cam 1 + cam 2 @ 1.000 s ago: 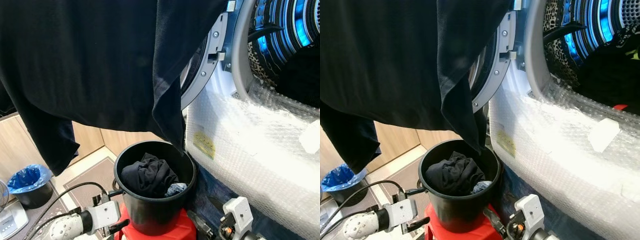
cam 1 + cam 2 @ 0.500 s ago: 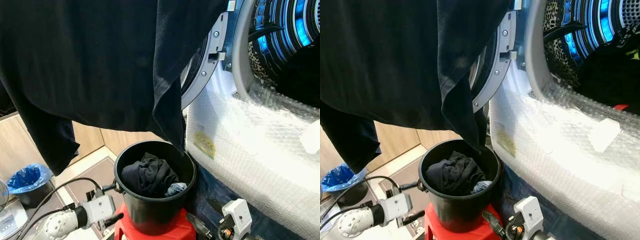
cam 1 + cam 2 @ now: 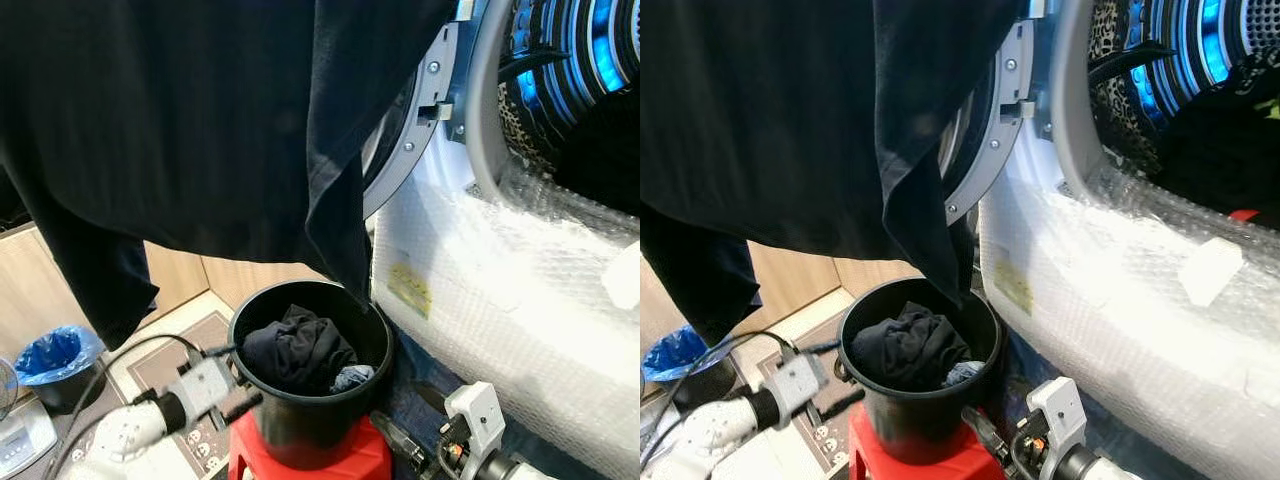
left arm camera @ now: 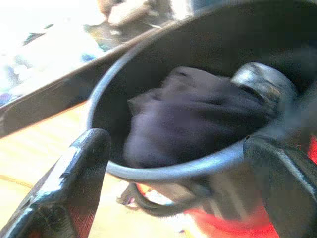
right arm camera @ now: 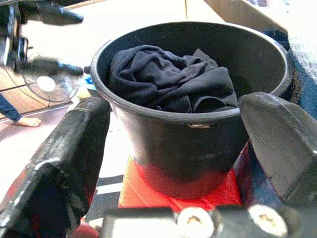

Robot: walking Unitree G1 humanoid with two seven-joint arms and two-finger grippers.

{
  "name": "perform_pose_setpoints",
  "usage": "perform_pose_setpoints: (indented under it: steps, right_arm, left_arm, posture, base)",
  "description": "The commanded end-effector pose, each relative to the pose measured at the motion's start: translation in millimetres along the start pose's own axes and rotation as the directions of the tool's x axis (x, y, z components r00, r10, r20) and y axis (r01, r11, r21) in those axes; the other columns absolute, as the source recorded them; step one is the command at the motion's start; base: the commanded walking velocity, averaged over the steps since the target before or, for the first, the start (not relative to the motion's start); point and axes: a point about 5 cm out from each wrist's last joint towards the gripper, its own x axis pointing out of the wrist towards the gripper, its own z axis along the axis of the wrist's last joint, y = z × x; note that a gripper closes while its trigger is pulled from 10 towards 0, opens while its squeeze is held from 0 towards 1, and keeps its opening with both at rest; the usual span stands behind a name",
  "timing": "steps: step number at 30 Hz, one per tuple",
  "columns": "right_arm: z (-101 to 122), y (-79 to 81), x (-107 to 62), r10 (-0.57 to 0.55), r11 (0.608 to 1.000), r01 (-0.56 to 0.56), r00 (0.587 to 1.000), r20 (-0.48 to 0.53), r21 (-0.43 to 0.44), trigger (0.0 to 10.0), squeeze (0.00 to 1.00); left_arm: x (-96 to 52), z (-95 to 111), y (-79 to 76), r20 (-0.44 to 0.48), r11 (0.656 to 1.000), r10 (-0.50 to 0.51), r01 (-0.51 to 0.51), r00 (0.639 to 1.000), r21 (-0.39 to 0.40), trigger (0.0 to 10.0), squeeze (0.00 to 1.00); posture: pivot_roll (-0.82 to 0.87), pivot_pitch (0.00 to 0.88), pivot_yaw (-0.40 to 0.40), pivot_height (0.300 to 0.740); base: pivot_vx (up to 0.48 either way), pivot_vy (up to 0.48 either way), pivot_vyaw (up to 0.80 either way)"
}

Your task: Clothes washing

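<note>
Left eye view: we see a tiled floor point(image 3: 190, 335) with wood cabinet fronts point(image 3: 30, 285) behind, and a washing machine point(image 3: 500, 290) wrapped in bubble wrap, its door point(image 3: 415, 120) open. A black bucket point(image 3: 310, 415) holding dark clothes point(image 3: 295, 350) stands on a red stool point(image 3: 305, 465) beside the machine. A large black garment point(image 3: 200, 130) hangs across our view, its tip hanging above the bucket. A bin with a blue liner point(image 3: 55, 365) sits well apart. Left gripper point(image 3: 245, 400) at the bucket wall, jaws spread; right gripper point(image 5: 173, 148) facing the bucket, jaws spread, nothing held.
</note>
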Motion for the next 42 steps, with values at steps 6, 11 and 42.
perform_pose_setpoints:
  steps: [6,11,42]
  right_arm:
    - [8,4.9,-4.7,-0.012,1.000,0.012,1.000,0.027,0.006,10.0,0.00]
    - [11,8.2,-7.0,-0.013,1.000,0.013,1.000,0.027,0.007,10.0,0.00]
    - [17,19.3,-6.9,-0.024,0.999,0.024,1.000,0.015,0.029,10.0,0.00]
  left_arm:
    - [18.0,19,28.5,0.053,0.975,0.137,-0.125,0.989,-0.183,10.0,0.00]
    - [32.4,19,37.7,-0.017,0.901,0.247,-0.236,0.969,-0.364,10.0,0.00]
    - [98.7,44,-16.3,-0.323,0.554,0.084,-0.313,0.943,-0.771,10.0,0.00]
  posture:
    - [-0.16,0.028,0.045,0.740]
    - [-0.16,0.056,0.042,0.740]
    - [-0.18,0.138,0.072,0.740]
  base:
    - [0.000,0.000,0.00]
    - [0.000,0.000,0.00]
    - [0.000,0.000,0.00]
